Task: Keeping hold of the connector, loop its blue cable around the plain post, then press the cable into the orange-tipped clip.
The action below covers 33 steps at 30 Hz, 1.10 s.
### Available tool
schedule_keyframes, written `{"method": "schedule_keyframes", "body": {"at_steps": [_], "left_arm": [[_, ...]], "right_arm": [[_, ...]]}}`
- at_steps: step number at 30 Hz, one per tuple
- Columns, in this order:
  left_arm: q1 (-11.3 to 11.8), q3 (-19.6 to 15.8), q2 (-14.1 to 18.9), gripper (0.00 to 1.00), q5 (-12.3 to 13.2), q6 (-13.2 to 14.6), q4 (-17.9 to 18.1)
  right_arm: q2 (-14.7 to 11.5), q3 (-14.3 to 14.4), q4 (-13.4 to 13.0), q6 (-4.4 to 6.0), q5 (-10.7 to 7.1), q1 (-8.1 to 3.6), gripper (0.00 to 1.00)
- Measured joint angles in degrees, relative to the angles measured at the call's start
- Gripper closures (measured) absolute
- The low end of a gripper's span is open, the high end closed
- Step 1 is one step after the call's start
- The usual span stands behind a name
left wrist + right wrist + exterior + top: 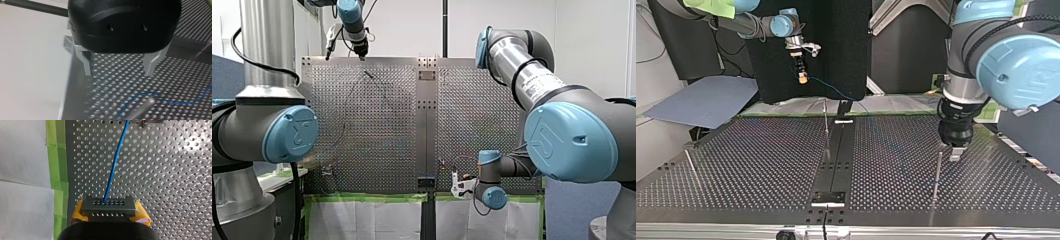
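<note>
In the right wrist view my right gripper (110,213) has its yellow pads (142,216) shut on a grey connector (108,203). The blue cable (114,165) runs straight out of the connector, ahead over the perforated plate. In the top view this gripper (802,76) hangs above the table's far edge, and the cable (836,91) trails down from it. My left gripper (119,72) stands open, with bare metal fingers (86,63) and nothing between them. Just beneath and ahead of it the cable (140,96) curves around a slim metal post (146,106). In the top view that post (937,175) stands right under my left gripper (956,150).
Two more thin posts rise from the plate in the top view, one at the middle seam (826,122) and one at the left (691,167). Green tape (58,170) and white paper edge the plate beside my right gripper. A small metal fitting (152,122) lies ahead, beside the cable.
</note>
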Motion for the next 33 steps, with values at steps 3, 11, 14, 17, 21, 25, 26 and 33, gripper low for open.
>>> {"method": "schedule_keyframes", "body": {"at_steps": [3, 11, 14, 17, 21, 25, 26, 33], "left_arm": [[-0.58, -0.02, -0.75, 0.0, -0.69, -0.34, -1.58], [-1.62, -0.06, -1.08, 0.0, -2.36, -1.54, -6.51], [-1.84, -0.21, -1.08, 0.0, -3.94, -1.94, -8.37], [-1.99, -0.47, -1.09, 0.0, -5.76, -2.19, -10.09], [-2.23, -0.67, -1.08, 0.0, -8.09, -2.31, -10.94], [-2.51, -0.7, -1.06, 0.0, -9.1, -2.33, -11.13], [-2.58, -0.71, -1.05, 0.0, -9.18, -2.33, -11.15], [-3.06, -0.7, -1.03, 0.0, -9.33, -2.65, -11.18]], "right_arm": [[0.0, 0.0, 0.1, 0.0, -0.01, 0.07, 1.0], [0.0, 0.0, 0.26, 0.0, 0.03, 0.22, 1.0], [0.0, 0.0, 0.26, 0.0, 0.02, 0.28, 1.0], [0.0, 0.0, 0.27, 0.0, 0.03, 0.36, 1.0], [0.0, 0.0, 0.27, 0.03, 0.03, 0.4, 1.0], [0.0, -0.01, 0.27, 0.02, 0.06, 0.41, 1.0], [0.0, -0.01, 0.27, 0.01, 0.06, 0.42, 1.0], [0.0, -0.01, 0.33, 0.01, 0.04, 0.42, 1.0]]}}
